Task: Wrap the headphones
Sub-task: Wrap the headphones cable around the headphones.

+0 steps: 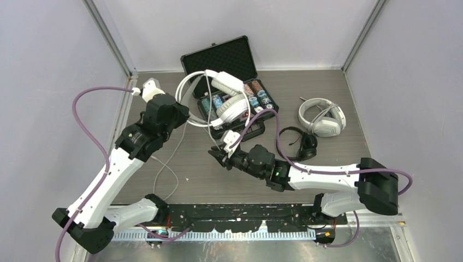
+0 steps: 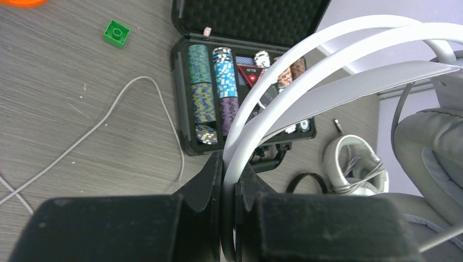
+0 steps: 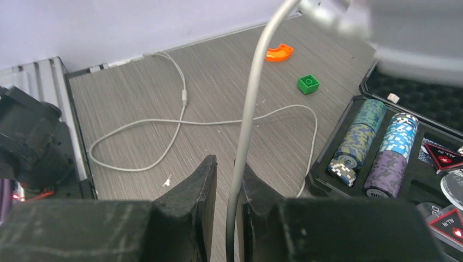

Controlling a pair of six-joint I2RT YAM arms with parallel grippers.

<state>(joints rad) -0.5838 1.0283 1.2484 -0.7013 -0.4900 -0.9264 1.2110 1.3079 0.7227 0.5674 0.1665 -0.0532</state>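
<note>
Left hand (image 2: 228, 183) pinches the headphones (image 2: 428, 142) by the headband (image 2: 327, 60); right hand (image 3: 229, 183), slightly parted, straddles the cord (image 3: 252, 109).

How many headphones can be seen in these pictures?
3. A white-grey pair is held up over the open chip case by the left hand; a white pair lies far right on the table; a black pair lies just nearer.

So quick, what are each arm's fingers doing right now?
Left fingers: closed on the headband of the white headphones.
Right fingers: around a grey cord, gap on one side; grip cannot be told.
</note>
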